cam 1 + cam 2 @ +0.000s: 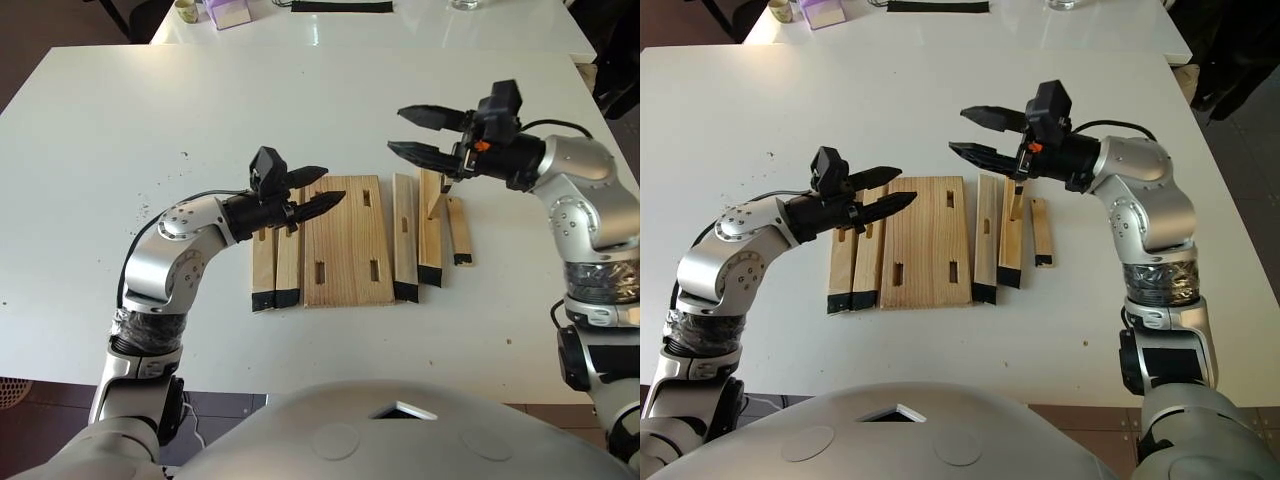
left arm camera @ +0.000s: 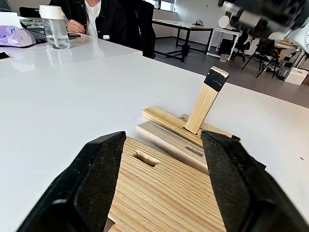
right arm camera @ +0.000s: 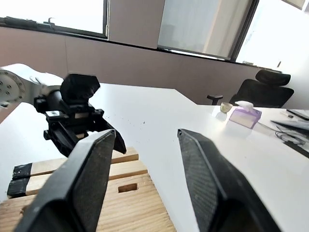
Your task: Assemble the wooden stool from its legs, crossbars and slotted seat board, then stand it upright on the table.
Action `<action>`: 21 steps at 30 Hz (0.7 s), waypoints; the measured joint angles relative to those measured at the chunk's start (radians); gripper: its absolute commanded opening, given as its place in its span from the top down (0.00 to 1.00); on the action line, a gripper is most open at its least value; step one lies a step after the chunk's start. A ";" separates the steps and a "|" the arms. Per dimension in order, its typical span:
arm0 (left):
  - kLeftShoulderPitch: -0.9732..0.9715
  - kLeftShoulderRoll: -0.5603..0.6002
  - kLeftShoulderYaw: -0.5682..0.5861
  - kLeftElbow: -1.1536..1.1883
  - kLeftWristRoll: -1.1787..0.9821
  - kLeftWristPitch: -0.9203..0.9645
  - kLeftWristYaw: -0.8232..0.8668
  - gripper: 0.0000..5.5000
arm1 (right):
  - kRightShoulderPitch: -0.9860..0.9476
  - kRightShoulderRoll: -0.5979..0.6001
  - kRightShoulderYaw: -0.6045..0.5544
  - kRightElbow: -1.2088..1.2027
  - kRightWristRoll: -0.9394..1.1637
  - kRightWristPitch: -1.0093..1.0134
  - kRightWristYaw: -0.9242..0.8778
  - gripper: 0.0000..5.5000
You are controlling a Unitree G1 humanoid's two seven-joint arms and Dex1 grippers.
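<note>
The slotted seat board lies flat at mid-table. Two black-tipped legs lie side by side along its left edge. Off its right edge lie two more legs and a thin crossbar. A short black-tipped piece leans upright out of the right-hand legs. My left gripper hovers open above the board's left edge, holding nothing. My right gripper is open and empty, raised above the table just beyond the board's far right corner.
The white table has bare room to the left and beyond the parts. A few dark specks lie on the left. A second table behind holds a purple box, a cup and a black strip.
</note>
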 measured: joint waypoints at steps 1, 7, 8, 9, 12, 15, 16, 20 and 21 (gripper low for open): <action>0.000 -0.001 -0.001 0.004 0.001 0.000 0.000 0.47 | 0.017 0.000 0.025 0.059 -0.034 -0.029 0.017 0.57; 0.002 -0.003 -0.013 0.011 0.006 0.000 0.000 0.47 | -0.002 0.022 0.051 0.198 -0.059 -0.206 0.067 0.57; 0.002 -0.003 -0.013 0.011 0.006 0.000 -0.001 0.47 | 0.003 0.023 0.046 0.187 -0.055 -0.198 0.061 0.57; 0.003 -0.002 -0.012 0.011 0.006 0.000 -0.002 0.47 | 0.012 0.025 0.030 0.158 -0.036 -0.173 0.048 0.57; 0.012 0.000 -0.008 0.010 0.006 0.002 -0.001 0.47 | 0.056 0.027 -0.039 0.042 0.068 -0.034 -0.016 0.57; 0.042 -0.001 0.002 0.003 0.005 0.003 0.010 0.47 | 0.035 0.021 -0.168 -0.119 0.225 0.081 -0.127 0.57; 0.053 -0.002 0.015 -0.002 0.004 0.003 0.017 0.47 | 0.018 0.020 -0.228 -0.186 0.290 0.125 -0.192 0.57; 0.088 -0.001 0.070 -0.013 -0.003 -0.002 0.047 0.47 | 0.103 -0.018 -0.372 -0.361 0.406 0.230 -0.342 0.57; 0.100 0.002 0.088 -0.013 -0.003 -0.003 0.054 0.47 | 0.156 -0.020 -0.391 -0.393 0.422 0.250 -0.358 0.57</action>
